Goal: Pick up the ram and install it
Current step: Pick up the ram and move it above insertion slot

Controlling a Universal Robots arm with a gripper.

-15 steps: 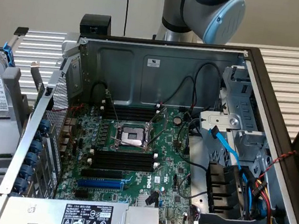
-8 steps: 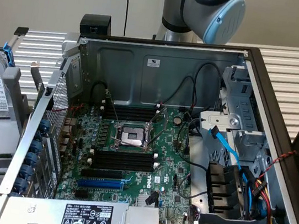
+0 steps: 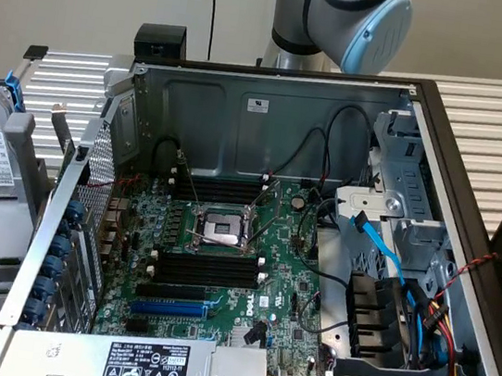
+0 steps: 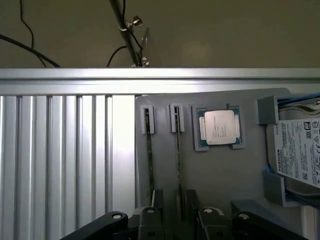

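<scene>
Pick-up step: the gripper [image 4: 176, 201] is hovering partly open, empty, straddling the ram [image 4: 178, 155] standing on edge in the grey tray [image 4: 220, 172] beside the CPU [image 4: 220, 127]. Gripping, I'd judge, calls for centring on that thin edge.

Ext. cam: off the arm, high, angled down into the open PC case [image 3: 274, 88], fairly near. Motherboard [image 3: 221, 268] sits mid-frame, the arm [image 3: 350, 15] beyond the case's far wall. Wrist cam: behind the gripper [image 4: 175, 197], facing approx. straight down, close over the gray parts tray [image 4: 225, 175] by one edge of the ribbed table [image 4: 60, 160]. Shared: that tray w/ hard drive [image 4: 300, 150] and CPU [image 4: 220, 127], at the exterior view's left edge.
</scene>
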